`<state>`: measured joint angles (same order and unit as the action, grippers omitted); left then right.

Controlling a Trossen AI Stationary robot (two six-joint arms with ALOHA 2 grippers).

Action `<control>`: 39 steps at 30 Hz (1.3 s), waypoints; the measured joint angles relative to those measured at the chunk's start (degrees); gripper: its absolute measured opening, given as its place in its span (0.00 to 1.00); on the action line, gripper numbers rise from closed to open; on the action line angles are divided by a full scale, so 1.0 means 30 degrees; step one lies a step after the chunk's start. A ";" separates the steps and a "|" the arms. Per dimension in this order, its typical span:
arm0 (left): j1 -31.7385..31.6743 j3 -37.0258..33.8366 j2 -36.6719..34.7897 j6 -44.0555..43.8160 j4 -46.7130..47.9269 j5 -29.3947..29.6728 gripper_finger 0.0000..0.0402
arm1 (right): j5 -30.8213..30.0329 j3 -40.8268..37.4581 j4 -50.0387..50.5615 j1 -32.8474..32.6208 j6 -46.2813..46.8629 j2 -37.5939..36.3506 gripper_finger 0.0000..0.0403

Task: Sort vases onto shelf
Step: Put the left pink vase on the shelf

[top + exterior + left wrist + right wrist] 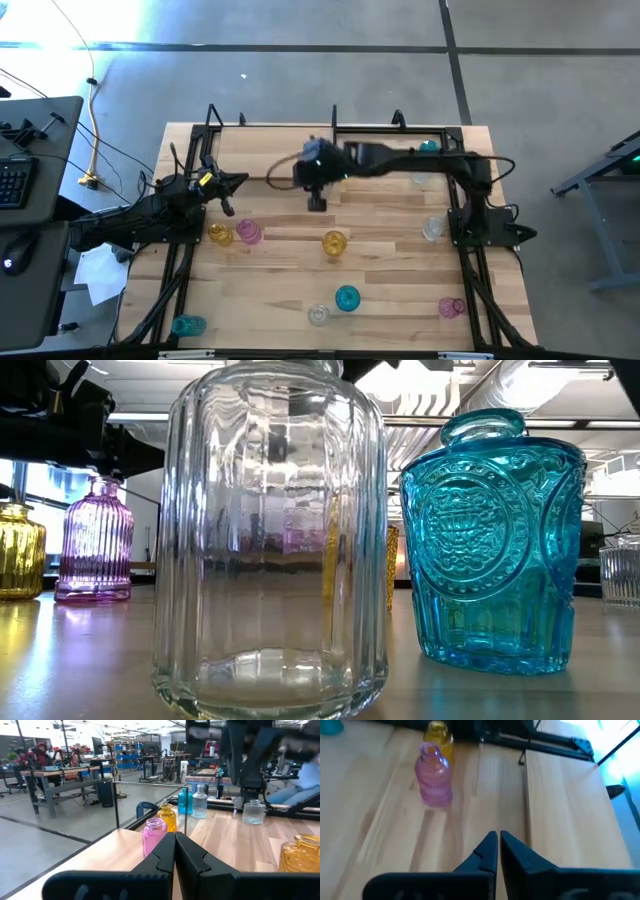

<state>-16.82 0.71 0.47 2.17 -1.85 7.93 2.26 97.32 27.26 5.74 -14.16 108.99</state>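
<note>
Several small glass vases stand upright on their bases on the wooden table (pixel 280 275): yellow (pixel 220 234) and pink (pixel 249 233) near the left arm, amber (pixel 334 243) mid-table, teal (pixel 347 298) and clear (pixel 318 315) by the near edge. The shelf's black frame (pixel 335 125) runs along the far edge, and a teal vase (pixel 428 148) stands at its right end. My left gripper (pixel 228 190) (pixel 175 842) is shut and empty at the table's left. My right gripper (pixel 316 200) (pixel 498 842), reaching across to mid-table, is shut and empty above bare wood. The pink vase (pixel 435 777) lies ahead of it.
More vases stand apart: pink (pixel 452 307) at the near right, teal (pixel 188 325) at the near left, clear (pixel 432 228) by the right arm's base. In the low view, the clear (pixel 270 540) and teal (pixel 495 540) vases fill the foreground. People sit at benches (pixel 37 755) beyond the table.
</note>
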 joint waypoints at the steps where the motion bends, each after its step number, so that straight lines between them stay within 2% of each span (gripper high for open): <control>1: 0.0000 0.0000 0.0000 -0.0005 -0.0003 -0.0090 0.00 | -0.0107 -0.1487 -0.1641 -0.0207 0.0377 -0.0519 0.00; 5: 0.0000 -0.0003 0.0000 -0.0015 0.0059 -0.0127 0.00 | -0.0291 -0.7059 -0.8175 -0.0878 0.2605 -0.2615 0.00; 9: 0.0006 0.0000 0.0000 -0.0340 0.0080 -0.0553 0.00 | -0.1662 -1.1637 -1.2278 -0.1574 0.4266 -0.4384 0.00; 14: 0.0007 -0.0006 0.0000 -0.0684 0.0080 -0.1179 0.00 | -0.3445 -1.5842 -1.5939 -0.2083 0.5789 -0.6000 0.00; 19: 0.0023 0.0803 0.0392 -0.1697 0.0482 -0.2509 0.00 | -0.3629 -1.9028 -2.0593 -0.2082 0.6073 -0.6704 0.00; 22: 0.0015 0.1682 0.0943 -0.2306 0.0956 -0.2551 0.00 | -0.3621 -2.0119 -2.2641 -0.1824 0.5908 -0.6709 0.00; 26: 0.0139 0.3154 0.2170 -0.3311 0.3055 -0.2724 0.03 | -0.3601 -2.0554 -2.3167 -0.1439 0.5308 -0.6711 0.00; 30: 0.0796 0.4427 0.3930 -0.4472 0.4614 -0.2975 0.09 | -0.3438 -2.0554 -2.3211 -0.1130 0.4289 -0.6711 0.00; 36: 0.2462 0.5790 0.7458 -0.5702 0.4875 -0.2974 0.21 | -0.3382 -2.0554 -2.3133 -0.0627 0.3372 -0.6711 0.00; 39: 0.3488 0.6832 0.9429 -0.5695 0.5752 -0.2874 0.27 | -0.2667 -2.0554 -2.2806 -0.0471 0.3156 -0.6707 0.00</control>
<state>-6.36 21.21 28.76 -14.92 15.41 -0.69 -5.74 35.66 -41.16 4.32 -4.70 88.87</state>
